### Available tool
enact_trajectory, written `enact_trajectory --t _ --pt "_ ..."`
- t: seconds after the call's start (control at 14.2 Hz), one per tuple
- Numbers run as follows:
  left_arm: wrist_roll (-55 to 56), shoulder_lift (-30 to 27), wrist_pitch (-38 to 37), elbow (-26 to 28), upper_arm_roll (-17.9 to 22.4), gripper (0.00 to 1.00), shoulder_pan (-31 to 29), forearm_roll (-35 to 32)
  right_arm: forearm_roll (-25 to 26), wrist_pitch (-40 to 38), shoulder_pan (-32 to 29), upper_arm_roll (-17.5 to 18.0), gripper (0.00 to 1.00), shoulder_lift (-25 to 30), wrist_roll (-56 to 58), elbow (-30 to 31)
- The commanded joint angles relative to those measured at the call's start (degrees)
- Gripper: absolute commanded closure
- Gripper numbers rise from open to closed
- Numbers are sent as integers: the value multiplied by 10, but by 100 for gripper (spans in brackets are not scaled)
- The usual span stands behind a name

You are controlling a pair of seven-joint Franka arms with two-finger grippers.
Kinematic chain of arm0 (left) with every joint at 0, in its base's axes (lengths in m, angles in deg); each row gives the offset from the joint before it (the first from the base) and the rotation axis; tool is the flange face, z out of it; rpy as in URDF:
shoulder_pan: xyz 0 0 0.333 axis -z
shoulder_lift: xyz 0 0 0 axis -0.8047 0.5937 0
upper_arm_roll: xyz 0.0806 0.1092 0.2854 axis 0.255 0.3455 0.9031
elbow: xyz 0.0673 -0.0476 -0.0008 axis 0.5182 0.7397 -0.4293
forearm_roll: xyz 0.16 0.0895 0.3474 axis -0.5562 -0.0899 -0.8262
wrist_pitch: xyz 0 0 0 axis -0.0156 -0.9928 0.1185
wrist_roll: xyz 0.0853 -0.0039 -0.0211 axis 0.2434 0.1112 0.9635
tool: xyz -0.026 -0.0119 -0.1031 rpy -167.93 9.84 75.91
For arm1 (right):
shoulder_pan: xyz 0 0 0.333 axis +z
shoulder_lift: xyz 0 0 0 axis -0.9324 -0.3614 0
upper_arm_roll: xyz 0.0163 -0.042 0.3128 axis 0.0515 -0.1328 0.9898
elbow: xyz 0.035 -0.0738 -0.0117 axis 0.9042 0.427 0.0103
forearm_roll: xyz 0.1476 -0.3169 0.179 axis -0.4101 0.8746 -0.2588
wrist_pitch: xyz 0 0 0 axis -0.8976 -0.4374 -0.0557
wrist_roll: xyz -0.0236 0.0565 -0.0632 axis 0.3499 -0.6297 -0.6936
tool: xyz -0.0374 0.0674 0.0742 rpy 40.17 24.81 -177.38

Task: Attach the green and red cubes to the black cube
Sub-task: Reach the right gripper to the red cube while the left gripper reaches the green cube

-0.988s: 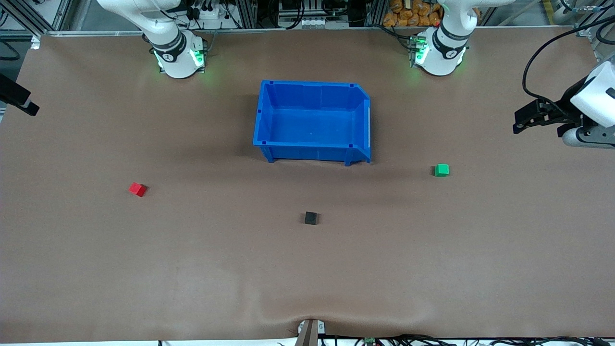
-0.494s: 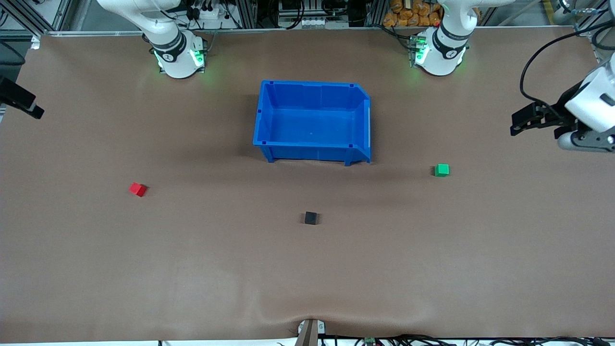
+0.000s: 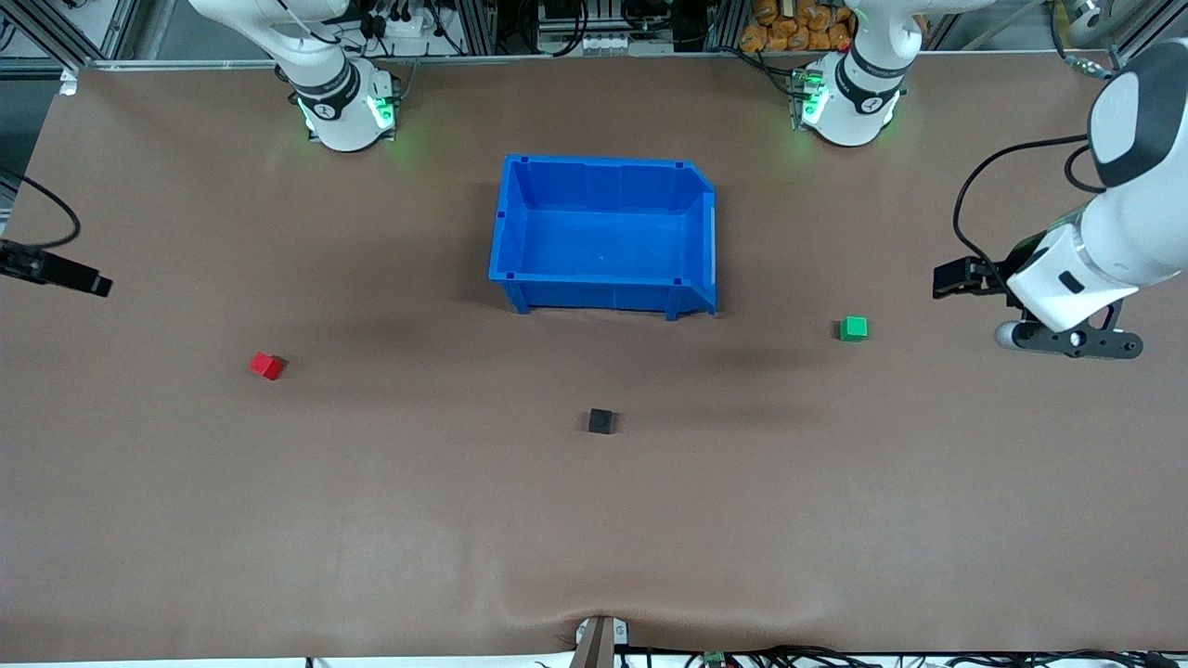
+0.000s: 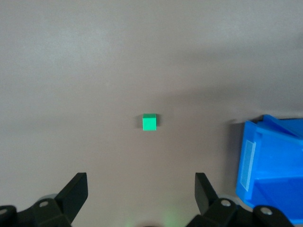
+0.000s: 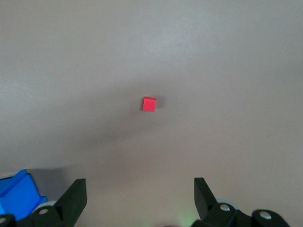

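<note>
Both arms have been lowered toward the table ends. The left gripper (image 4: 139, 191) is spread over the table near the green cube (image 3: 853, 328). The right gripper (image 5: 139, 194) is spread near the red cube (image 3: 266, 366); the black cube (image 3: 600, 421) lies untouched.

bin (image 3: 603, 232) farther than cubes (image 3: 600, 421)

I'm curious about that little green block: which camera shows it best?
The left wrist view: the green cube sits mid-picture, unobstructed, ahead of the open left gripper. The front view shows it small; the right wrist view misses it.
</note>
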Motion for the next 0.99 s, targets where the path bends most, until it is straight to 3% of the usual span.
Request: enact_trajectory --t 0.0,0.21,0.64,0.78,0.92 --pt "16 -21 61 83 -1 0 -4 15 -9 -8 -27 4 0 -51 -1 -9" --pt "22 -32 169 198 -2 0 -4 11 -13 -10 -36 4 0 -104 -3 10" --pt "68 -28 343 339 -8 0 4 8 -13 23 -52 3 0 -225 -21 32" --pt "69 -27 426 390 -9 0 4 8 -21 111 -53 5 0 -246 -24 69" --pt "69 -21 483 420 -9 0 4 8 -64 217 -48 4 0 -257 -24 120"
